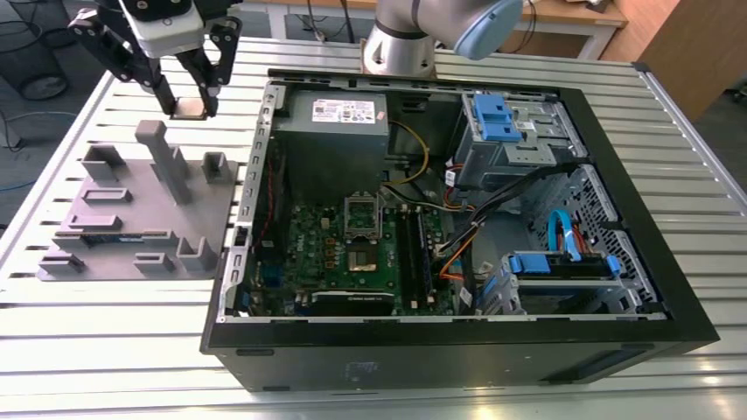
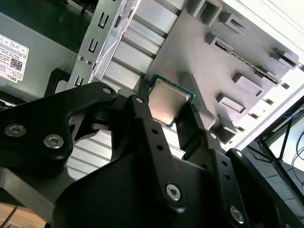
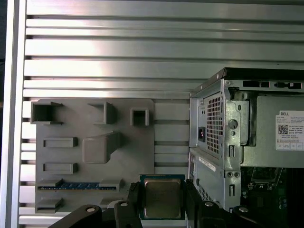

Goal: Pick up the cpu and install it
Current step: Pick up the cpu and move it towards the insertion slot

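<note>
Exterior view: the gripper (image 1: pixel 191 98) hangs above the slatted aluminium table (image 1: pixel 94 350), clamped on the cpu (image 1: pixel 191 108). It sits above the far corner of the grey holder tray (image 1: pixel 129 219) and just outside the wall of the open computer case (image 1: pixel 467 350) (free air all around). The motherboard socket (image 1: pixel 363 214) lies well apart, inside the case.

Second wrist view: two black fingers (image 2: pixel 142 114) press on opposite edges of the cpu, leaving its silver top and green rim exposed.

First wrist view: the cpu is over the tray corner nearest the case. A memory stick (image 3: pixel 78 185) sits in a tray slot, with bare slats beyond.
</note>
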Tool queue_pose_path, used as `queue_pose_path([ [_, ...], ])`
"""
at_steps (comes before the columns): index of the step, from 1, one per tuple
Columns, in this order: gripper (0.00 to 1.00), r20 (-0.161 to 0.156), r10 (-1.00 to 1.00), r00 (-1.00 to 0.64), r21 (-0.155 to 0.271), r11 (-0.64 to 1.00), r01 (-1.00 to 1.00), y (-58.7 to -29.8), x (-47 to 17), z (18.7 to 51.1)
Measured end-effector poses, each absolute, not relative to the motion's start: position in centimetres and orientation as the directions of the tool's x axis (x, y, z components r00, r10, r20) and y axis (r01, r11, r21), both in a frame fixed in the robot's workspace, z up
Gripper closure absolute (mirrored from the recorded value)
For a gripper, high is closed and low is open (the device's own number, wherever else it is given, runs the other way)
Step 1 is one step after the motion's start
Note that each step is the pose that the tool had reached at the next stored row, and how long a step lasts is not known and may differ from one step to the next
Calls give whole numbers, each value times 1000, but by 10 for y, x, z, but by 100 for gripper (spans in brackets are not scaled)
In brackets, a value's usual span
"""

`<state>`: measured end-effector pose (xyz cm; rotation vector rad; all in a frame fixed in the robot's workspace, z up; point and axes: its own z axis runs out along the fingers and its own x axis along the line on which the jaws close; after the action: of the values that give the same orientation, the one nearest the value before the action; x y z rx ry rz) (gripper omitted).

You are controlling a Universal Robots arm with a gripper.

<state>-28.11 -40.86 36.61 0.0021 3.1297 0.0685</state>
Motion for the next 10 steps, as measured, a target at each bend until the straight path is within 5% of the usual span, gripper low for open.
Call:
queue_pose_path([
  [10, 53, -11, 2, -1000, 44, 999, 1, -409, -277, 366],
])
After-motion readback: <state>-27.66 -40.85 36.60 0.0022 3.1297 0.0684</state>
